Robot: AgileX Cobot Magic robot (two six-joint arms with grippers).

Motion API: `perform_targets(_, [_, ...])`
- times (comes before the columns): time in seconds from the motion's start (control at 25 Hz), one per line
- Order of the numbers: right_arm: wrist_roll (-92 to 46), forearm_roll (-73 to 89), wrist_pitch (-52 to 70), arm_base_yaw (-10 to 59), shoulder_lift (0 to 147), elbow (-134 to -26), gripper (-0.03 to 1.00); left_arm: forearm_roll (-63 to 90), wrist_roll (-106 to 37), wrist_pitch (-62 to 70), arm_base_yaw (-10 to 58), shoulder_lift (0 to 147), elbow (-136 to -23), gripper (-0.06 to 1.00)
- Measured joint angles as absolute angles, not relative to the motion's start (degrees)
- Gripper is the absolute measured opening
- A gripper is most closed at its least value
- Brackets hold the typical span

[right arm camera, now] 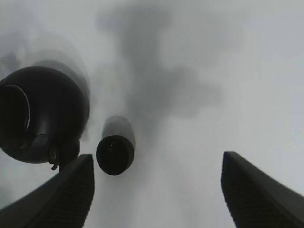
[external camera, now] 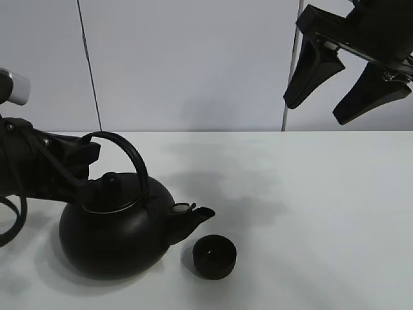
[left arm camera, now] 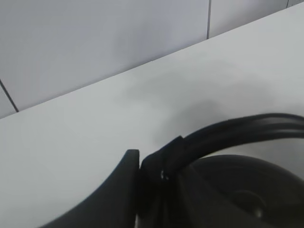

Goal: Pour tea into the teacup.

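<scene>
While aloft, right claw (external camera: 317,111) agape.

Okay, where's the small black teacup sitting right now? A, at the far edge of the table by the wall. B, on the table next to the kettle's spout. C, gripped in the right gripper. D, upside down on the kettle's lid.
B: the teacup stands on the table right beside the kettle at its spout, and the right gripper hangs open and empty high above.
</scene>
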State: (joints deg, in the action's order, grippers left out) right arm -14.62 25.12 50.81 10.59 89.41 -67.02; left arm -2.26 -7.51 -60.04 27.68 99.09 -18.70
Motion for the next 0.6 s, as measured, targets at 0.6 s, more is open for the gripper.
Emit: perform_targets(0.6, [-14.6, 26.2, 50.0, 10.6, 89.4, -67.0, 0.52, -0.8, -7.6, -59.6, 27.7, 99.3, -22.9, 0.13])
